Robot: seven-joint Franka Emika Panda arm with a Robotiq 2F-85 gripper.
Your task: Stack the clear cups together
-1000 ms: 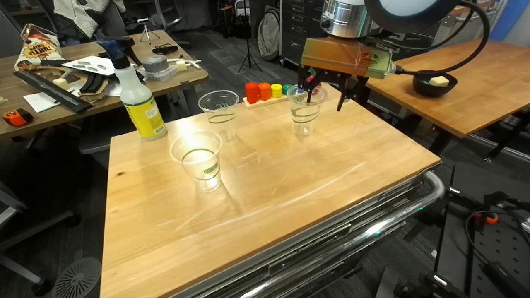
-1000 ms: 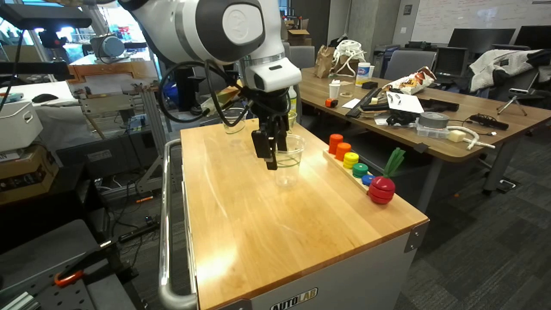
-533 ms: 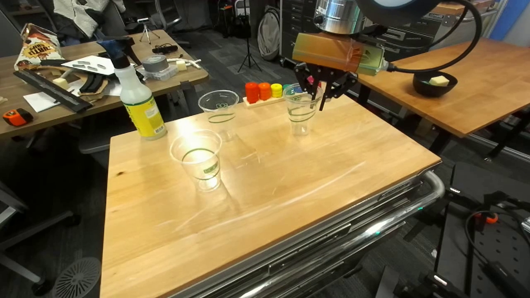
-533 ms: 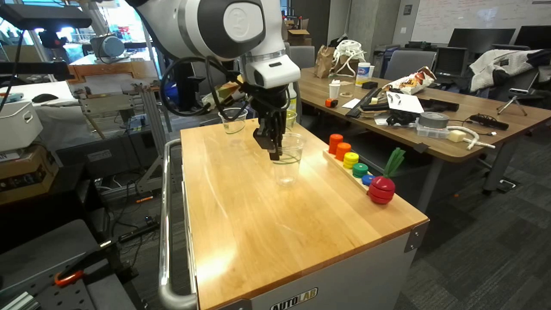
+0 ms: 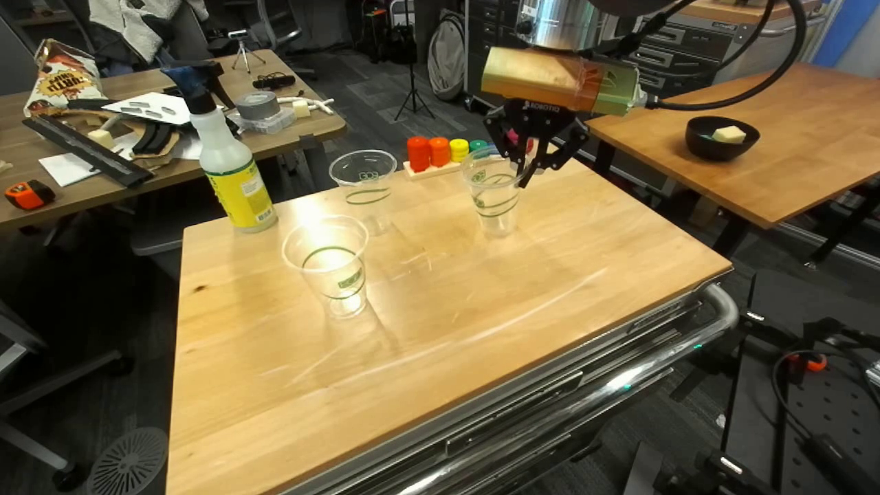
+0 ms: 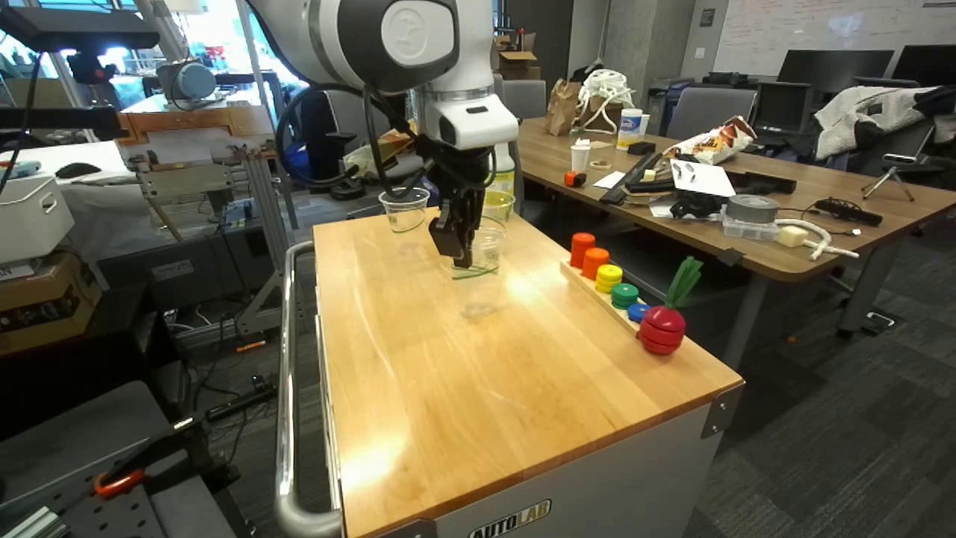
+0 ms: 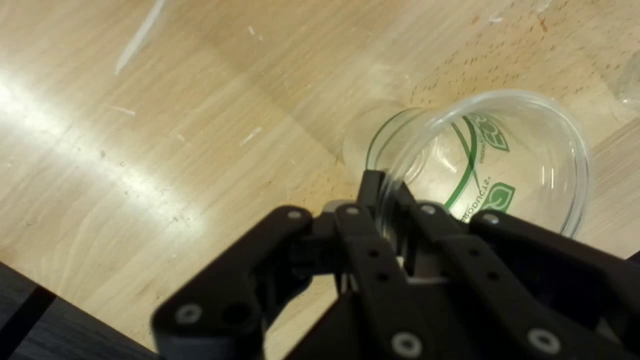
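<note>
My gripper (image 5: pixel 526 174) is shut on the rim and wall of a clear cup (image 5: pixel 491 199) near the far side of the wooden cart top. In the wrist view the cup's rim runs between the fingertips, and the cup (image 7: pixel 525 150) opens to the right of the gripper (image 7: pixel 387 187). It leans a little; whether its base touches the wood I cannot tell. Two more clear cups stand upright in an exterior view: a near cup (image 5: pixel 330 268) and a farther cup (image 5: pixel 366 182). In an exterior view the gripper (image 6: pixel 464 258) partly covers the held cup (image 6: pixel 487 258).
A yellow-labelled spray bottle (image 5: pixel 240 189) stands at the cart top's corner behind the free-standing cups. Along the far edge lies a stacking toy (image 6: pixel 609 278) with coloured pegs, beside a red radish toy (image 6: pixel 662 330). A metal handle rail (image 5: pixel 619 385) runs along the cart's side.
The gripper has gone from open, one finger inside the cup, to shut on its wall. The cup has shifted slightly with it and now leans. The other cups have not moved.
</note>
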